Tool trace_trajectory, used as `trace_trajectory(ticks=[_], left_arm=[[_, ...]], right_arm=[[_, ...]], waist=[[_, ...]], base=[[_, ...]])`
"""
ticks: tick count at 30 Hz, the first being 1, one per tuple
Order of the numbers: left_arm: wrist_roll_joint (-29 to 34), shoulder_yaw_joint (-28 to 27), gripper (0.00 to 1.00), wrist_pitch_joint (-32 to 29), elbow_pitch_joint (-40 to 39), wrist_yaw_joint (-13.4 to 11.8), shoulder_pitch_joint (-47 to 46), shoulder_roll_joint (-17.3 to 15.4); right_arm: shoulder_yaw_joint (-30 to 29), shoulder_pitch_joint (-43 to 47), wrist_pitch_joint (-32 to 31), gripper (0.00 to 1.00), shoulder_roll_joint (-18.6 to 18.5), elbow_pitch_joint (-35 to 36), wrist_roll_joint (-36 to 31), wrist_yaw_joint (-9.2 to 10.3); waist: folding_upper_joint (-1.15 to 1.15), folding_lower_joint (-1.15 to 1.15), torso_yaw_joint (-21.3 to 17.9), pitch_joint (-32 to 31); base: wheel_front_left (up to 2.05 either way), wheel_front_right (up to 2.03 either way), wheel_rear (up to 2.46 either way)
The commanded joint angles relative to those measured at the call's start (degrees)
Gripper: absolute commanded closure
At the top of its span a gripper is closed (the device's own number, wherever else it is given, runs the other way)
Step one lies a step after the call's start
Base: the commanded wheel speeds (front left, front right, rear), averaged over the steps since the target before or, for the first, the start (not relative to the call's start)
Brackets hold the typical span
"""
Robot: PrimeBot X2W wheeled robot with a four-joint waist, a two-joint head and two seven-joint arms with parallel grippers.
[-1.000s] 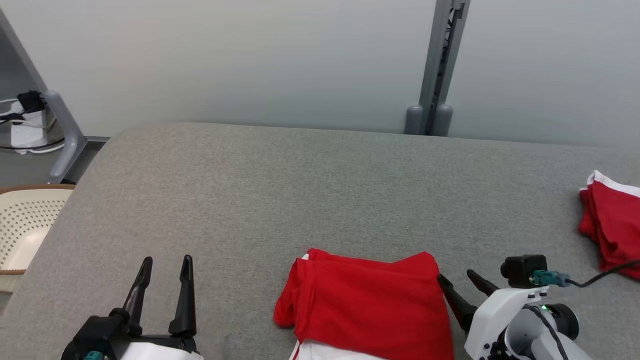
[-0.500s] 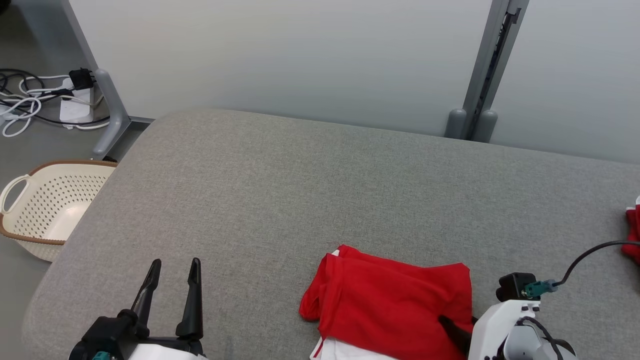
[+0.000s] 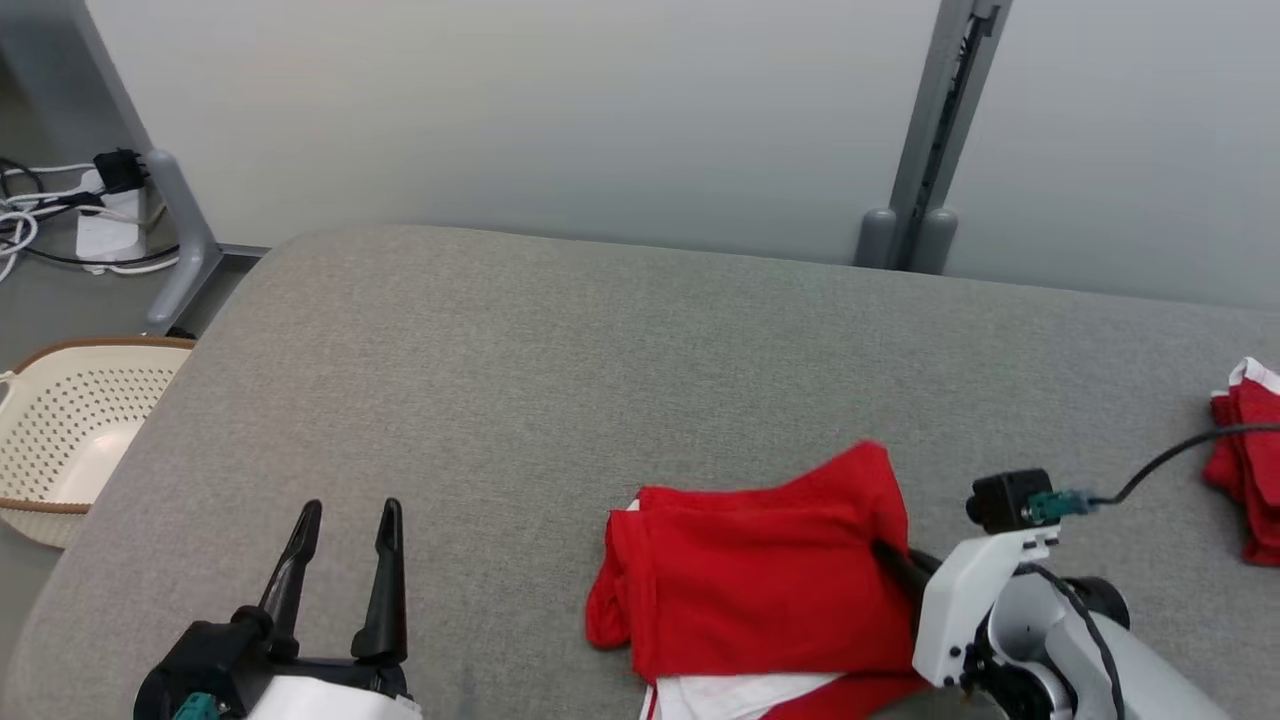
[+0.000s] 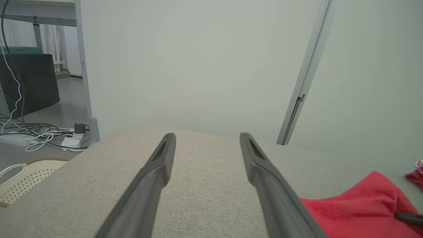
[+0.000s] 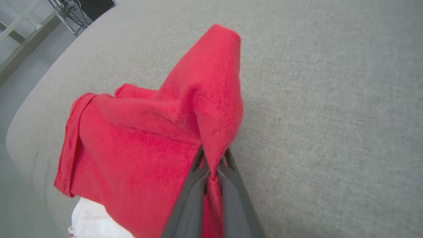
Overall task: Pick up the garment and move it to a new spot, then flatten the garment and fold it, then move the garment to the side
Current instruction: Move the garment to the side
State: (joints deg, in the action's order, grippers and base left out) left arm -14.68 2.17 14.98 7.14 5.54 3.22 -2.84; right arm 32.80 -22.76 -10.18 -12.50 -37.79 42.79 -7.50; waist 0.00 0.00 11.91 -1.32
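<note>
The garment is a folded red cloth with white trim, lying near the front edge of the grey padded table. My right gripper is shut on its right edge, and that corner of red fabric stands lifted into a peak. In the right wrist view the two dark fingers pinch the garment between them. My left gripper rests open at the lower left, well apart from the cloth, nothing between its fingers. The garment shows at the lower right of the left wrist view.
A second red and white cloth lies at the table's right edge. A cream perforated basket stands on the floor to the left, with cables and a power strip behind it. A grey post rises behind the table.
My right gripper went from open beside the garment to shut on its right edge, pulling that corner up. The head camera has shifted. The left gripper stays open and still.
</note>
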Motion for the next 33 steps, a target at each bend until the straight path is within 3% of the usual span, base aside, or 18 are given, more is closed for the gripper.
trace_trajectory(ticks=[1, 18, 33], left_arm=[[0.2, 0.0, 0.00, 0.3, -0.4, 0.2, -1.1, -0.2], [1.6, 5.4, 0.00, 0.2, -4.1, 1.8, -10.6, -1.2], [2.2, 9.3, 0.00, 0.3, -4.2, 1.9, -16.3, -5.4]], right_arm=[[0.2, -1.0, 0.5, 1.00, -0.7, 0.3, -0.1, 0.00], [5.6, -26.1, 1.8, 1.00, -8.1, -0.2, 2.7, 0.00], [4.1, -35.0, 4.4, 1.00, -14.2, -3.3, 1.6, -0.01]], waist=[[0.00, 0.00, -1.3, 0.6], [0.00, 0.00, -16.9, 13.6], [0.00, 0.00, -27.4, 21.9]], base=[[0.00, 0.00, 0.00], [0.00, 0.00, 0.00], [0.00, 0.00, 0.00]])
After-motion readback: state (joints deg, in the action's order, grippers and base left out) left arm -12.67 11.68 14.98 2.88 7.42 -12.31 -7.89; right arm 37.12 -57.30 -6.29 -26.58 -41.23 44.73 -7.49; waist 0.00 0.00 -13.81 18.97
